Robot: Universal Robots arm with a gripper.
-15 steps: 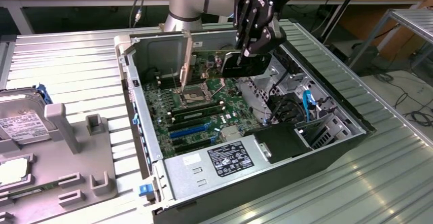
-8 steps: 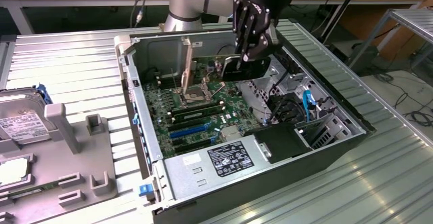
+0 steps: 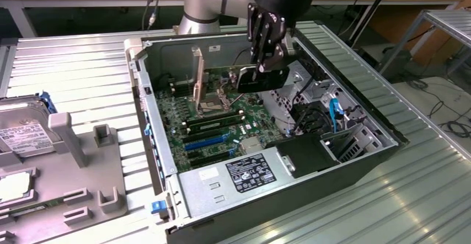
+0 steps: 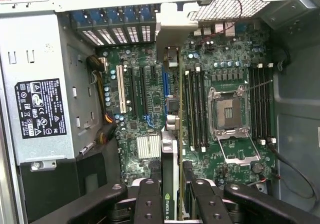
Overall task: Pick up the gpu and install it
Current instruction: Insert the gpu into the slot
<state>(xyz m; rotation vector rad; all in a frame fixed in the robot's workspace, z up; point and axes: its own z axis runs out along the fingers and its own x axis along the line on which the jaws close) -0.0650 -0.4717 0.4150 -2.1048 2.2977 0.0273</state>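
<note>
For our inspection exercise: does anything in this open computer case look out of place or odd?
The processor socket stands open and empty, its metal cover plate flipped upright. Nothing else looks askew or damaged; the gripper holds the gpu above the motherboard.

The ribbed metal worktop [image 3: 419, 200] carries one open computer case [image 3: 173, 51], laid on its side with the interior facing up. A grey moulded fixture tray [image 3: 110, 172] rests just beside the case, toward the exterior view's left.
</note>
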